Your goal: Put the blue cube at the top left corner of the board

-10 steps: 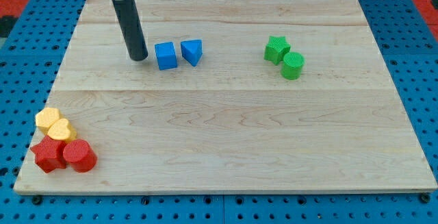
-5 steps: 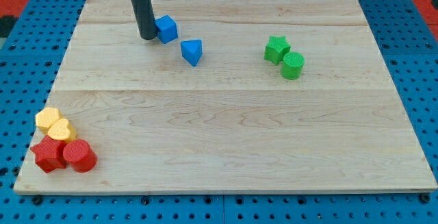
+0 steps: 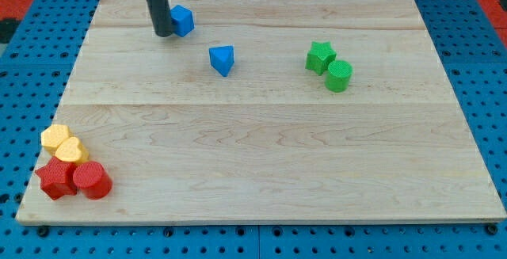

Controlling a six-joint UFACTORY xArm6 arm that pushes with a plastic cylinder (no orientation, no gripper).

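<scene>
One blue cube (image 3: 183, 20) sat near the board's (image 3: 261, 172) top edge, left of centre, turned a bit on its corner. The rod (image 3: 156, 1) stood right against the cube's left side, touching or nearly so; the tip (image 3: 163, 32) was at the cube's lower left. No gripper on this arm, just the plain rod, so nothing was clamped or let go. The cube was not at the top left corner: a stretch of bare wood lay between it and that corner, and the rod stood on that side of it.

One blue wedge-like block (image 3: 223, 59) lay below and to the right of the cube, apart from it and from the tip.

Two green blocks were well off to the view's right: a green star (image 3: 320, 55) and a green cylinder (image 3: 339, 76), touching or just beside each other, cylinder lower right of the star.

Four blocks were bunched at the bottom left corner, far from the cube. A yellow block (image 3: 55, 138) and a second yellow block (image 3: 70, 150), shapes hard to make out, sat on top of the bunch. Below them were a red star-like block (image 3: 55, 178) and a red cylinder (image 3: 93, 180), pressed together.

Blue pegboard (image 3: 32, 45) surrounded the board.
</scene>
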